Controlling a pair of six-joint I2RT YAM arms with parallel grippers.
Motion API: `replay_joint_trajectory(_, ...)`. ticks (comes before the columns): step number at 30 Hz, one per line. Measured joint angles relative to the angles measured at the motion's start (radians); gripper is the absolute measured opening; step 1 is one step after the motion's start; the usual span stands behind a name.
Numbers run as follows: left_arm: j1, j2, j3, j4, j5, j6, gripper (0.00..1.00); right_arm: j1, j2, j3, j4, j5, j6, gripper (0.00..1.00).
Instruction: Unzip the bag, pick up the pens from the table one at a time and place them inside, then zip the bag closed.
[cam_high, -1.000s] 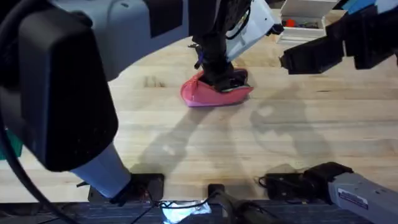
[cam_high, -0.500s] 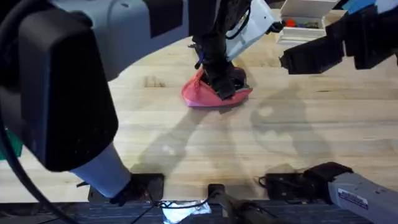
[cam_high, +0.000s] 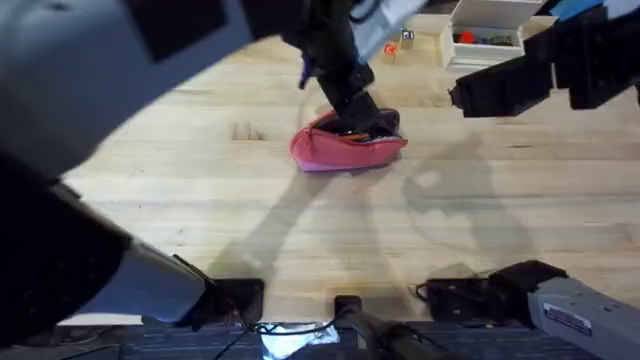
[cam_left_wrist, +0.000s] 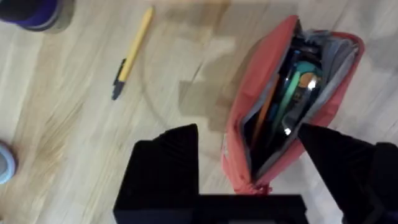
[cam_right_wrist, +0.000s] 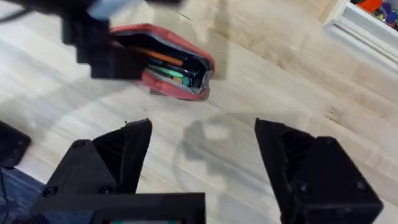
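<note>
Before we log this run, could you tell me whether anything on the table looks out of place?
One yellow pen lies on the table, apart from the bag, which gapes unzipped with pens inside. The left gripper hangs open over the bag's end. Nothing looks spilled or damaged.

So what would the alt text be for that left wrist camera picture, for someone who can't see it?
An unzipped pink bag lies on a light wood table, its mouth gaping to show several pens inside, orange and green among them. The left gripper hangs open above it, one black finger on each side of the bag's near end. Off to the side lies a yellow pen with a black end.
</note>
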Motion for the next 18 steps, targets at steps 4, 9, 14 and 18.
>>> replay_joint_trajectory(4,0.066,-0.043,0.000,0.000,0.034,0.000,0.995,0.000,0.000,0.000,0.012,0.000,0.000,0.996)
replay_joint_trajectory(9,0.147,-0.091,0.000,-0.020,0.061,0.015,0.995,0.000,0.007,0.000,0.063,0.000,0.000,0.996)
replay_joint_trajectory(14,0.198,-0.139,0.000,-0.079,0.117,0.090,0.995,0.005,0.050,0.000,0.110,0.000,-0.003,0.996)
replay_joint_trajectory(18,0.271,-0.171,0.000,-0.158,0.202,0.188,0.995,0.063,0.167,0.000,0.141,0.004,-0.004,0.996)
